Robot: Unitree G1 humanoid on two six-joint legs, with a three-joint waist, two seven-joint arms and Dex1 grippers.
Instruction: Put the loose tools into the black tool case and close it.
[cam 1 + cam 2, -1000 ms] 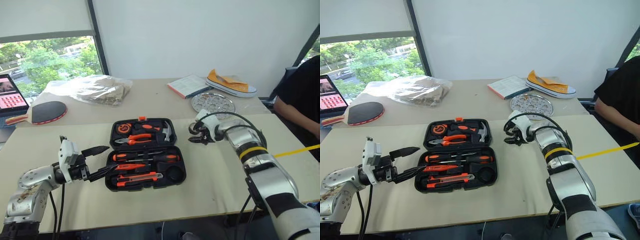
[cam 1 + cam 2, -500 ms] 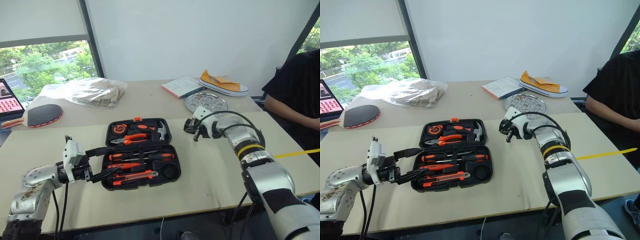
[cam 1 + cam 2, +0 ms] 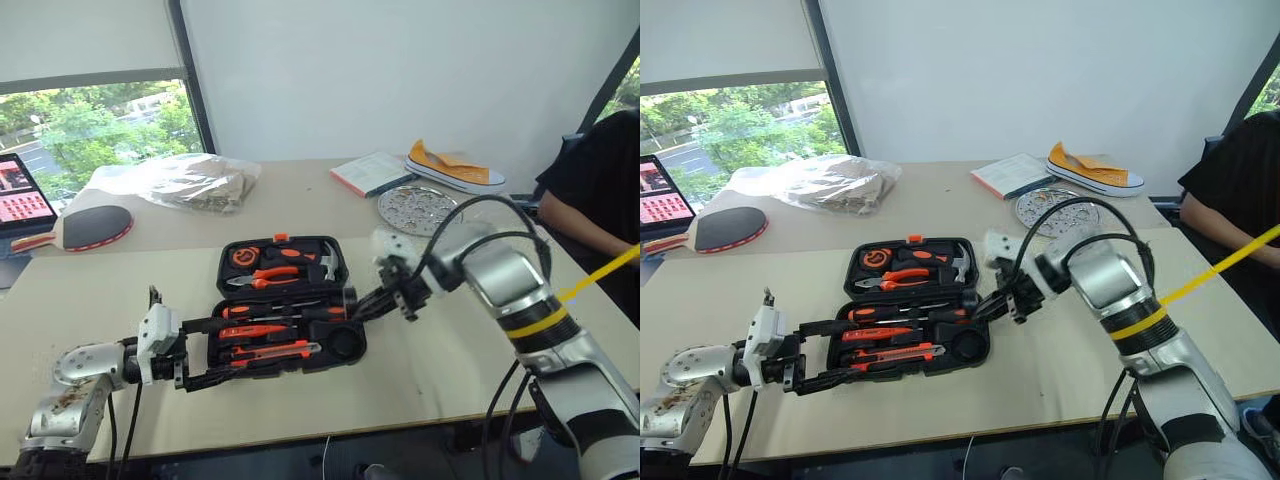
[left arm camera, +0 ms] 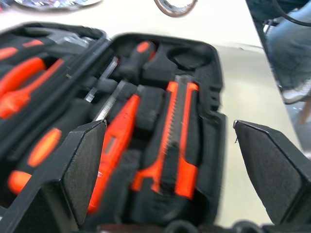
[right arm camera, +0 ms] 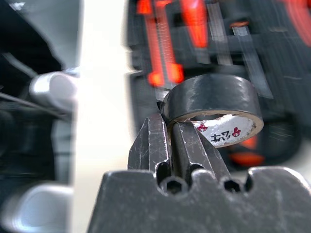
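Note:
The black tool case (image 3: pixel 352 275) lies open in the middle of the table, lid half at the back. Its front half holds two black-and-orange screwdrivers (image 3: pixel 290 312), a thin orange screwdriver (image 3: pixel 255 330) and the utility knife (image 3: pixel 275 350). A round slot (image 3: pixel 345 343) at its right end is bare. My right gripper (image 3: pixel 362 303) hangs over the case's right edge, shut on the wall of the dark tape roll (image 5: pixel 209 104). At the case's left end my left gripper (image 3: pixel 232 345) stands open, holding nothing, with the utility knife (image 4: pixel 177 141) just ahead of it.
The lid holds pliers (image 3: pixel 270 280), a hammer (image 3: pixel 330 262) and a round tape measure (image 3: pixel 248 256). Behind lie a paddle (image 3: pixel 90 225), a plastic bag (image 3: pixel 180 180), a book (image 3: pixel 375 172), a yellow shoe (image 3: pixel 455 168) and a metal plate (image 3: pixel 425 208). A person (image 3: pixel 600 170) sits at the right.
My right gripper has shut on the tape roll and swung from the table right of the case to the case's right edge. My left gripper has sunk a little.

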